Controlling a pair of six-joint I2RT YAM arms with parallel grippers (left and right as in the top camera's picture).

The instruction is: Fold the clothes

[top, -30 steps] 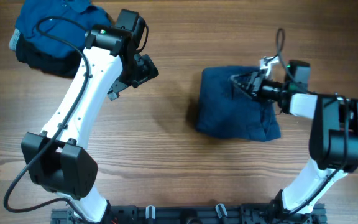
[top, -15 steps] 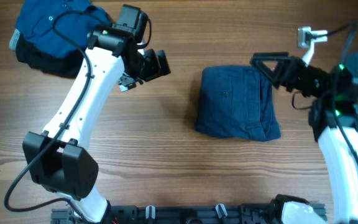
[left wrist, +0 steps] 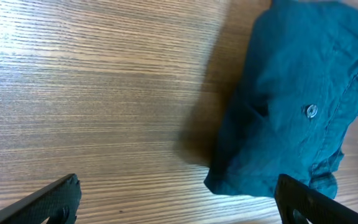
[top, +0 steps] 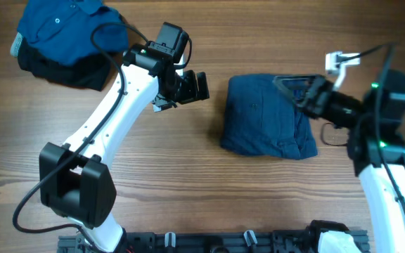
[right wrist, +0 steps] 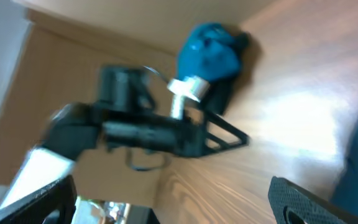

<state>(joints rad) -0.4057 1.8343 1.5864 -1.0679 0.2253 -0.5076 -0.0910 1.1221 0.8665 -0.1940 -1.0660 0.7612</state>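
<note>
Item one: blue garment [top: 269,126], folded, lying right of centre on the counter [top: 188,176]; you may count it done. Item two: stack of clothes [top: 58,39], far left, already folded. Left pincer [top: 197,86], right pincer [top: 295,88]: both spread wide, empty.

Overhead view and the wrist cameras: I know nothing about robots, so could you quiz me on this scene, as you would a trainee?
1. True or false: the jaws of the left arm are clamped on the folded blue garment.
2. Where does the stack of clothes lie in the overhead view? A top left; B centre; C bottom right.
3. In the left wrist view, what small round thing shows on the garment?
Key: 1 false, they stand open over bare table; 2 A; 3 a button.
</note>
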